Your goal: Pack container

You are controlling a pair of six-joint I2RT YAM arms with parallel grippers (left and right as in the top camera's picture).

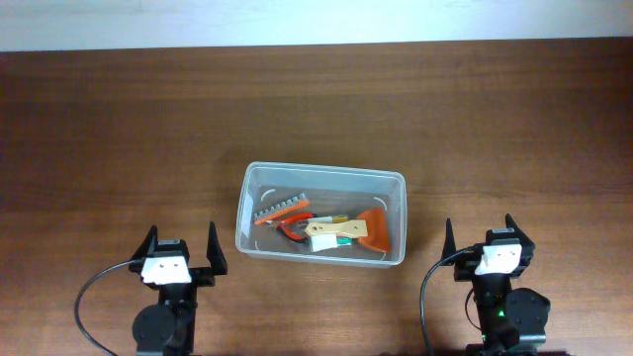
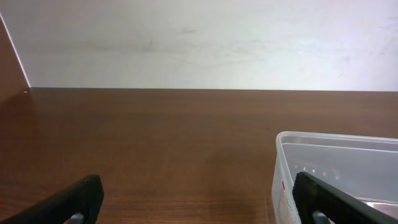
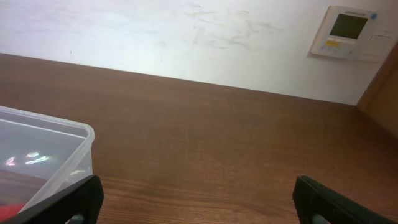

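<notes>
Seen from overhead, the container is placed on the wooden table, near the middle and towards the near edge, between the two arms. Inside it are laid red-handled pliers, a strip of bits in an orange holder, a tan tool and an orange piece. The left gripper is set just left of the container and the right gripper further off to its right. Both are spread wide and nothing is held.

In the left wrist view, the jaws are parted widely over bare table, and a corner of the container is seen at the right.

In the right wrist view, the jaws are likewise wide apart and empty. The container's corner is seen at the left, and a control panel is mounted on the far wall.
</notes>
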